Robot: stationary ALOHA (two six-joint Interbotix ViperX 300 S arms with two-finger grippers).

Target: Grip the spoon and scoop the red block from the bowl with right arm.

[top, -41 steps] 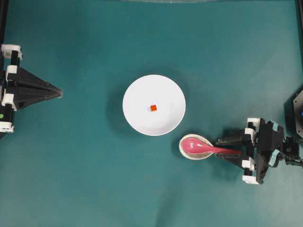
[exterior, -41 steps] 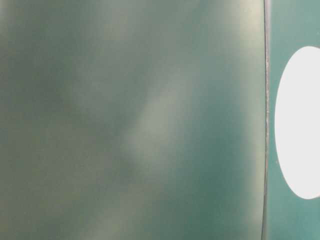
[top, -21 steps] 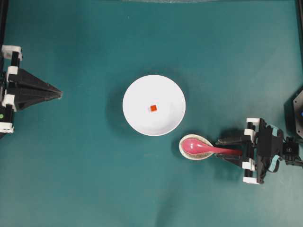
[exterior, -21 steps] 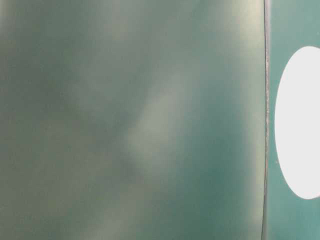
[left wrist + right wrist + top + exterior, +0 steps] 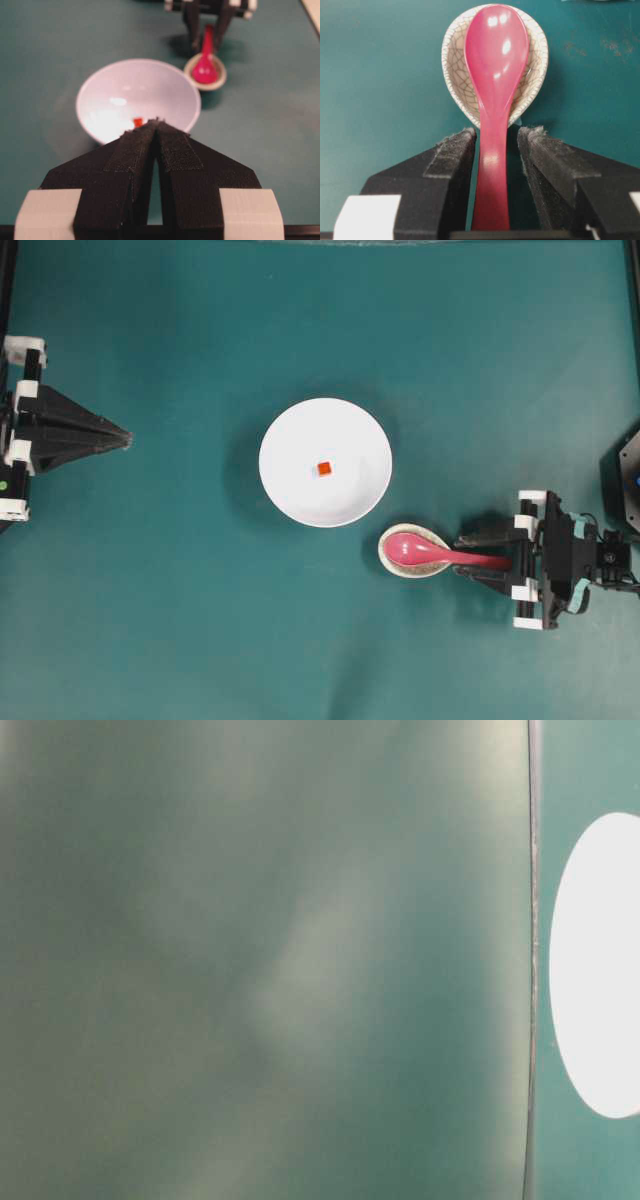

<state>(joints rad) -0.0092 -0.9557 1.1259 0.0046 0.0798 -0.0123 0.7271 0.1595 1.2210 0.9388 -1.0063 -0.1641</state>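
Across a teal tabletop [image 5: 200,620], seen from overhead, a large white bowl [image 5: 350,495] sits near the middle, with the red block [image 5: 324,469] resting alone on its floor, close to center. Just below and to the right of the bowl, apart from it, a small crackle-glazed cream dish [image 5: 454,75] cradles the scoop of the pink spoon [image 5: 425,550], whose handle runs out over the dish's rim toward the right arm [image 5: 585,570].

The right hand [image 5: 496,145] lies low at the spoon's handle, its two black padded fingers [image 5: 452,155] spread on either side of it. From the right wrist camera, a narrow strip of teal shows between the handle and the finger on the right of that view, while the finger on the left stands just beside the handle; whether it touches cannot be told. The spoon lies in the dish, not lifted.

At the left edge of the overhead view, the left hand [image 5: 125,438] is parked well apart from the bowl, pointing toward it, its fingers pressed together to a point and gripping nothing. Its wrist camera looks over those closed tips into the bowl, where the block appears just beyond them.

The table-level view is mostly blurred green, with part of the white bowl at its right edge.
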